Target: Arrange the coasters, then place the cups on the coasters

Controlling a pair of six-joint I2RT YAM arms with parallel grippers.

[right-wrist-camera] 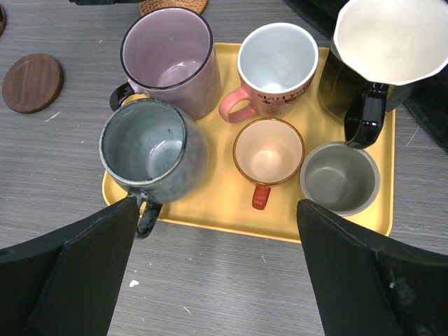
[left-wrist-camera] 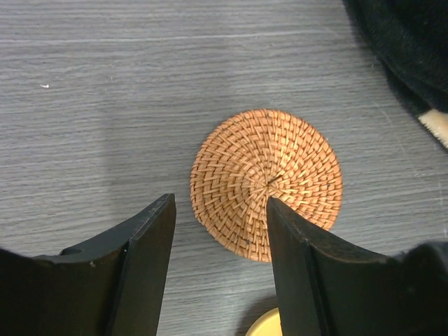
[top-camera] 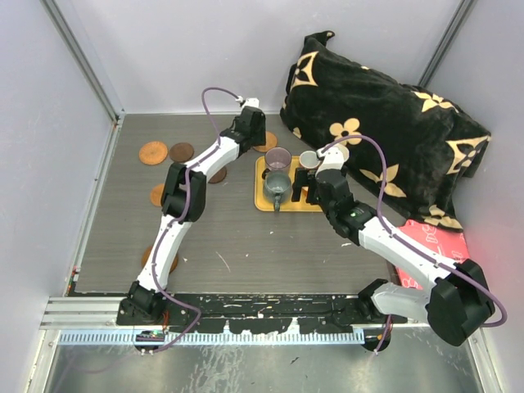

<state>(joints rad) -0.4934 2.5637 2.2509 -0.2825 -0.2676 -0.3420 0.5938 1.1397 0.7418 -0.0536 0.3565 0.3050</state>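
Cups (right-wrist-camera: 269, 150) on yellow tray (right-wrist-camera: 217, 199); left gripper (left-wrist-camera: 220, 203), jaws apart, over woven coaster (left-wrist-camera: 266, 175).

Six cups (right-wrist-camera: 268, 152) stand in two rows on the tray (right-wrist-camera: 210, 206), mid-surface (top-camera: 246, 246). One coaster (left-wrist-camera: 266, 175) lies just behind the tray, the other coasters (top-camera: 153, 152) spread to its left. A cushion (top-camera: 393, 123) lies behind, to the right.

Left end effector (left-wrist-camera: 219, 203) half-open, right (right-wrist-camera: 217, 205) wide-open

The woven coaster (right-wrist-camera: 173, 5) is cut off by the top edge.
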